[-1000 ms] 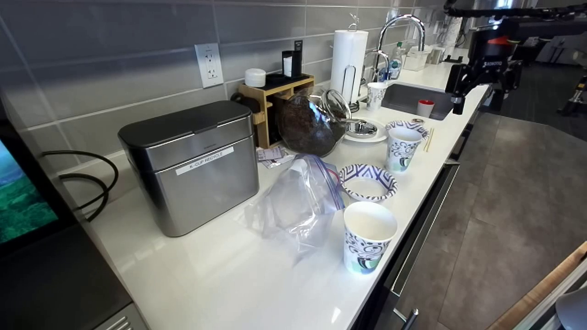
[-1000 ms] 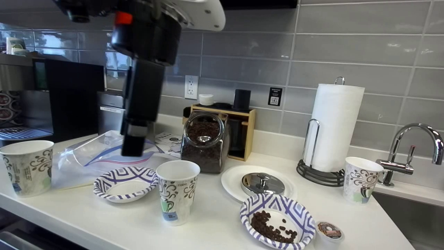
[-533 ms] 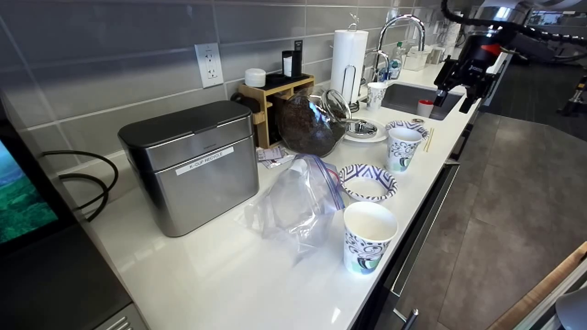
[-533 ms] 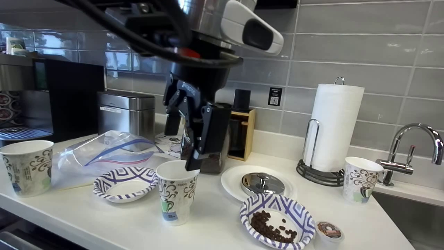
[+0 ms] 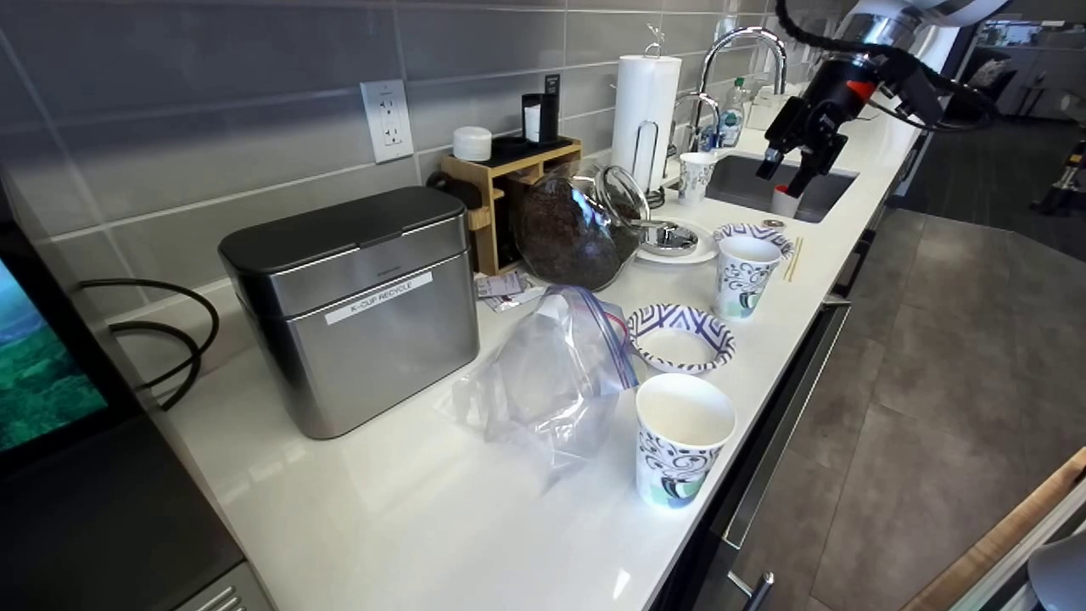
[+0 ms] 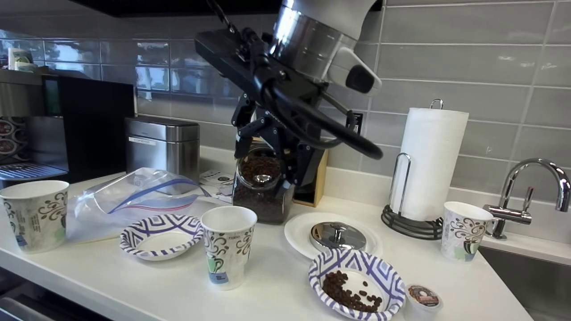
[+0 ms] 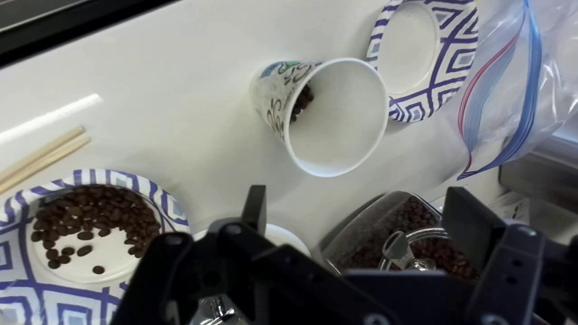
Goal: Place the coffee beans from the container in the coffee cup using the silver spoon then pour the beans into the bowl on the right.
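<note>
The coffee cup [image 7: 338, 122], a patterned paper one, is standing upright on the counter [image 7: 158, 99]. Inside it, a small batch of coffee beans [image 7: 301, 101] is lying against the lower wall. The gripper [image 7: 360, 211] is hovering above the counter, jaws spread wide, holding nothing.

The silver spoon [image 7: 399, 249] is resting in the mouth of the glass bean jar [image 5: 570, 242]; its handle is projecting, its scoop end is hidden. A blue-and-white paper bowl [image 6: 163, 223] is sitting just beside the cup; whether the two are touching cannot be told. Toward the sink [image 6: 526, 281], a matching bowl [image 6: 374, 267] is holding a partial layer of beans.

Progress: the spooning step is still to be done, with the open gripper moving in over the jar to take the spoon. The pouring step is pending: gripping, carrying and tilting the cup. The matching bowl is probably serving as the target; where its beans are coming from cannot be told.

Farther out, a chrome lid [image 6: 337, 236] is resting on a white plate [image 6: 298, 236], and a zip bag [image 6: 134, 196] is lying behind the blue-and-white paper bowl.
</note>
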